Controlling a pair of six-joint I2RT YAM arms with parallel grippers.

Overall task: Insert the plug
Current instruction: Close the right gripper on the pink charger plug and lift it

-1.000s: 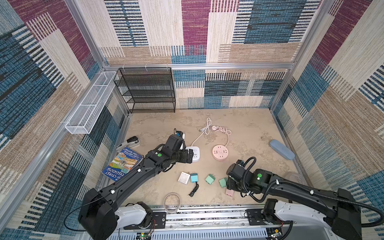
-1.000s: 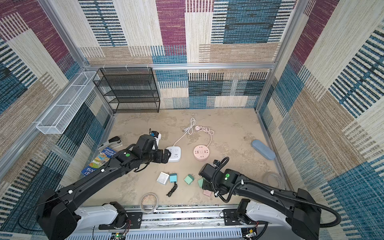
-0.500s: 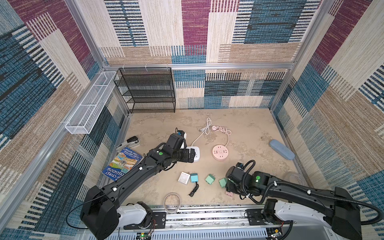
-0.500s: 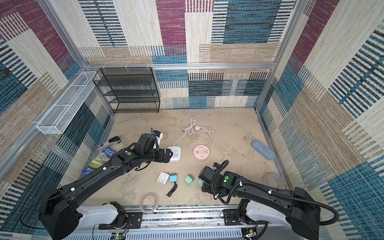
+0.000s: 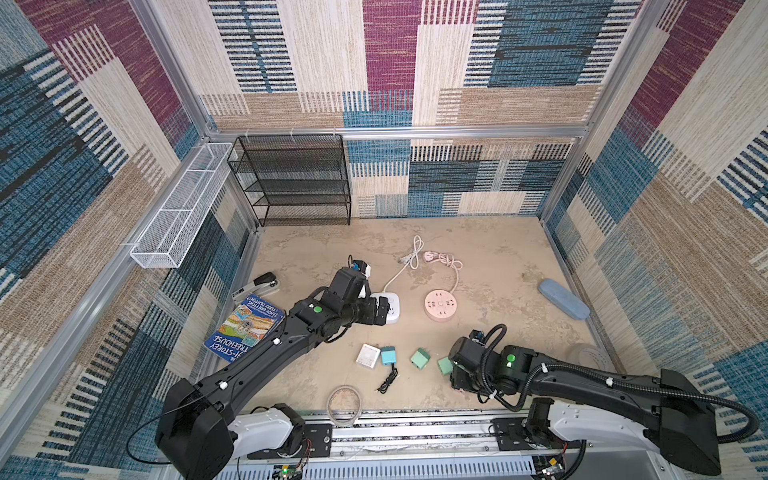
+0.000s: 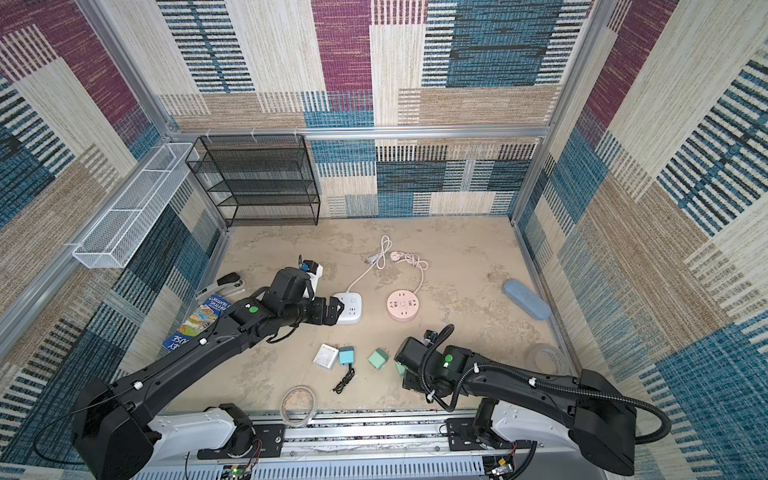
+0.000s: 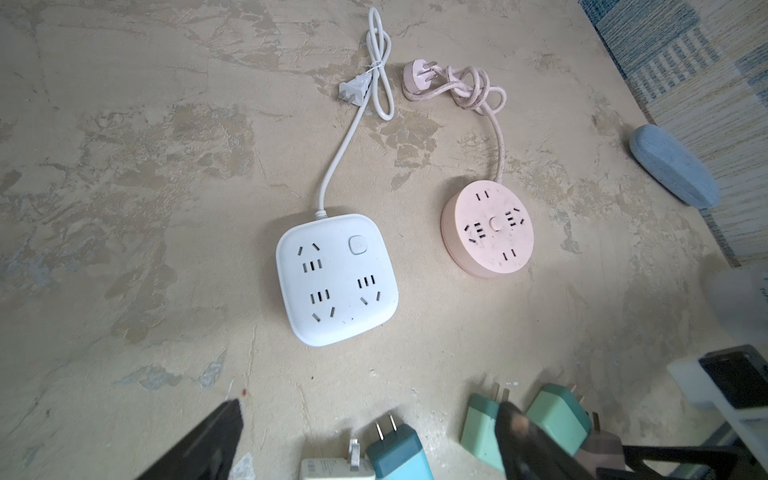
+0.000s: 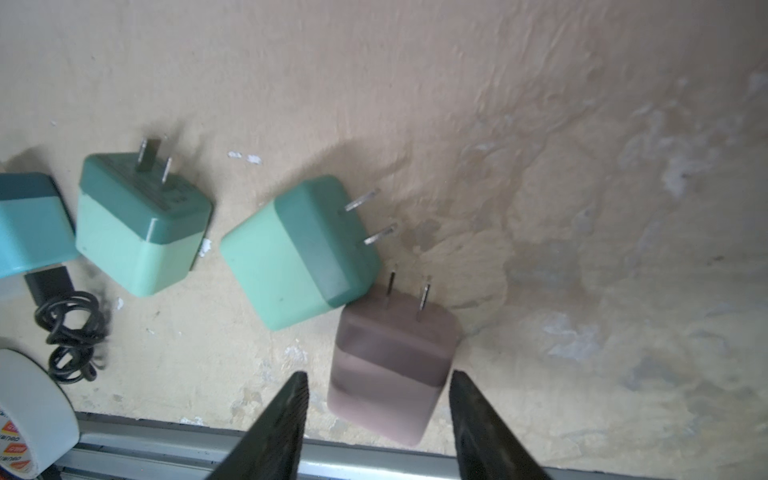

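The right gripper (image 8: 378, 374) had its fingers apart around the pink plug (image 8: 390, 357); a crooked squeeze could make it slip away.

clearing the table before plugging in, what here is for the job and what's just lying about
Job: mauve plug, green plug beside it, other green plug, teal plug, white plug, white socket, pink socket.

Lying about: book, stapler, blue case, tape roll, cable, rack, basket.

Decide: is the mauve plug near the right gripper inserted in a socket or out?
Out: mauve plug lies on the table, prongs bare, no socket around them.
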